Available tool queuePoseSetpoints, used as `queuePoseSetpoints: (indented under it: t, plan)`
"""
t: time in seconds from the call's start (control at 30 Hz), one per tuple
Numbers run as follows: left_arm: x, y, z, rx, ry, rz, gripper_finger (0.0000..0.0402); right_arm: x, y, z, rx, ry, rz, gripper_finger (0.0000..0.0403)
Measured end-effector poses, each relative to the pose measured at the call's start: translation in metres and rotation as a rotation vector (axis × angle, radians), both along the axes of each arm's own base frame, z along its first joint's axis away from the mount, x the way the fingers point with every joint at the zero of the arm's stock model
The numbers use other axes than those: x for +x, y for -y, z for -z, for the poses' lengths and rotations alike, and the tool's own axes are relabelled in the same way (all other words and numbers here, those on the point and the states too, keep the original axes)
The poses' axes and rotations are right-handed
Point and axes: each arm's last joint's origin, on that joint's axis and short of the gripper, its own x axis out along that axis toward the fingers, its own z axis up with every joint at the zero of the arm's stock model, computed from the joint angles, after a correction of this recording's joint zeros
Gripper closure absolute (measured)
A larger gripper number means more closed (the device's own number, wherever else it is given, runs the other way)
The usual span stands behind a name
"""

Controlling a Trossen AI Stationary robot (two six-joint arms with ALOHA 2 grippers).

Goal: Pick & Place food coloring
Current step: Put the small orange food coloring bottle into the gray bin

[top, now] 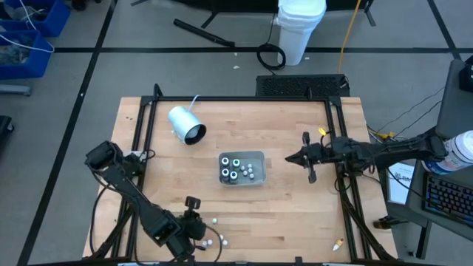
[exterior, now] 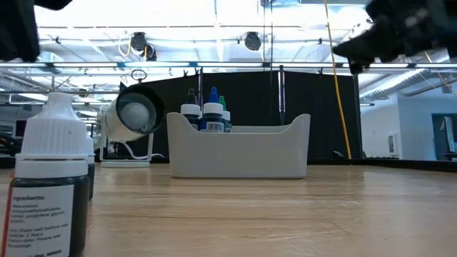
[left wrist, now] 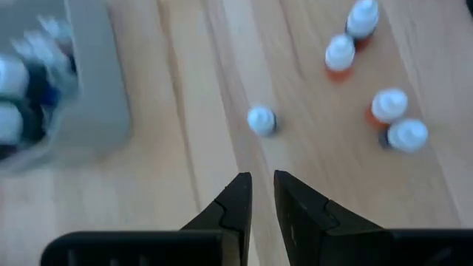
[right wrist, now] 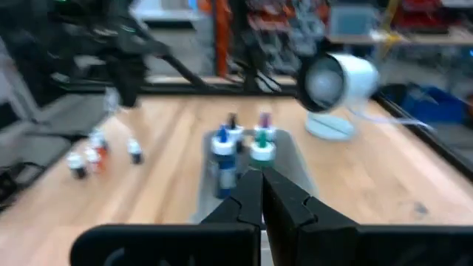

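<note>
Left gripper (left wrist: 262,185) hovers over bench (top: 281,214) near its front edge, jaws narrow, gripping nothing. Five loose bottles (left wrist: 261,120) stand just ahead. Other bottles (top: 235,168) sit in tray (top: 258,156) mid-bench. Right gripper (right wrist: 260,179) hangs beside tray, jaws closed, empty.

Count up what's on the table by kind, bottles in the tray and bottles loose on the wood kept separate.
Food coloring bottles in the grey tray: 9
Food coloring bottles loose on the wood by the left gripper: 5
Grey tray: 1
White-and-grey cylinder with a cord: 1
Total: 16
</note>
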Motion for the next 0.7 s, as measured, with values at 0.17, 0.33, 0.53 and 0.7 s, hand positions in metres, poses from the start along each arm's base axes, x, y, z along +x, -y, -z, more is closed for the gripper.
queuePoseSetpoints:
  t: [0.17, 0.33, 0.53, 0.7]
  plan:
    - [-0.002, 0.001, 0.013, 0.072, 0.115, 0.010, 0.0334, 0.014, -0.003, -0.044, -0.005, -0.302, 0.114, 0.0403]
    - [-0.008, -0.007, 0.042, 0.064, 0.139, 0.000, 0.0334, 0.028, -0.019, -0.071, 0.027, -0.678, 0.133, 0.0403]
    - [-0.022, -0.020, 0.069, 0.041, 0.074, -0.058, 0.0334, 0.026, -0.060, -0.084, -0.041, -1.273, 0.111, 0.0403]
    - [-0.027, -0.024, 0.076, 0.038, 0.068, -0.082, 0.0334, 0.021, -0.103, -0.074, 0.084, -1.545, 0.090, 0.0403]
